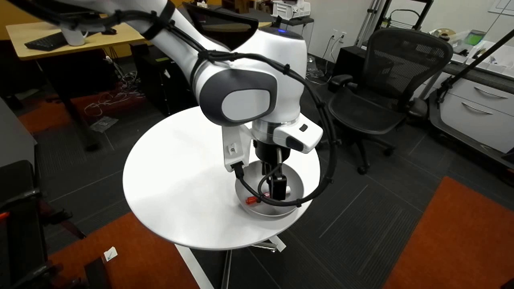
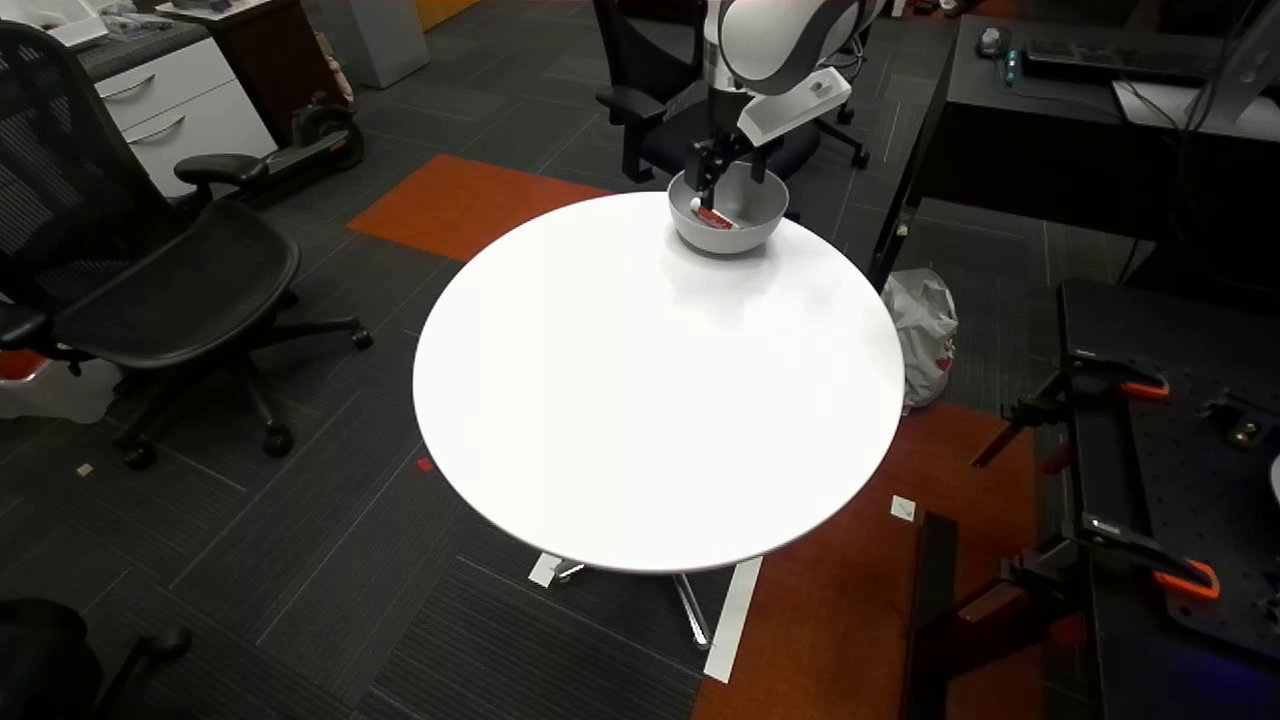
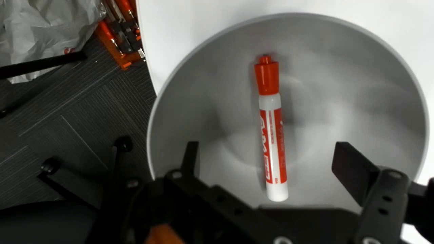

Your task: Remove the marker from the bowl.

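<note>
Lowered off-centre, that black two-fingered gripper (image 3: pixel 267 149), spread wide and empty low in the wrist view, could jolt the round grey bowl (image 3: pixel 339 67), rolling the slim red-and-white marker (image 3: pixel 273 135).

Both exterior views overlook the bowl (image 2: pixel 762 205), seemingly crosswise.

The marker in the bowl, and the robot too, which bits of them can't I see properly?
Lower part of the bowl: covered by the gripper in the wrist view.
Middle of the marker: hidden in an exterior view behind the gripper's black finger.
The marker's tiniest writing: too small and blurry to read in the wrist view.
Rest of the robot arm: cut off by the top edge in both exterior views.
</note>
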You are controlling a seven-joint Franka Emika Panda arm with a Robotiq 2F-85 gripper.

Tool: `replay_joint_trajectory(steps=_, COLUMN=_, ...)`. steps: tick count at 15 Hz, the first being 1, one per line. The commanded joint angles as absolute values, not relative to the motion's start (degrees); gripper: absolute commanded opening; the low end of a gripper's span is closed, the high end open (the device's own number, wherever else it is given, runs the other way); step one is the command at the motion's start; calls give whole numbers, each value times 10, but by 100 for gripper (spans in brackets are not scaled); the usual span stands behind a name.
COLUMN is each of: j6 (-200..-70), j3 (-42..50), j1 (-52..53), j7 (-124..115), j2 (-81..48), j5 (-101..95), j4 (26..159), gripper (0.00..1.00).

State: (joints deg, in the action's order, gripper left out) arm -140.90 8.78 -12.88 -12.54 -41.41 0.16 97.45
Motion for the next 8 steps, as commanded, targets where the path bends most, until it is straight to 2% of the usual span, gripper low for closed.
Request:
replay_joint_trajectory(steps=1, j6=-1393, j3=91, j1=-132, j7=-114, j2=-445, j5=19, j4=931, gripper=100)
replay_joint_trajectory(steps=6, j6=-1380, j3=91, j1=-135, j7=-114, j2=-476, j5=22, j4=898, gripper=98)
replay_joint_trajectory(steps=7, j6=-1378, j3=91, j1=-136, j7=-114, j2=-481, j5=22, j4=893, gripper=73)
replay_joint_trajectory(steps=8, j6=-1375, j3=92, j1=-136, j7=-114, j2=-486, j5=22, j4=887, gripper=73)
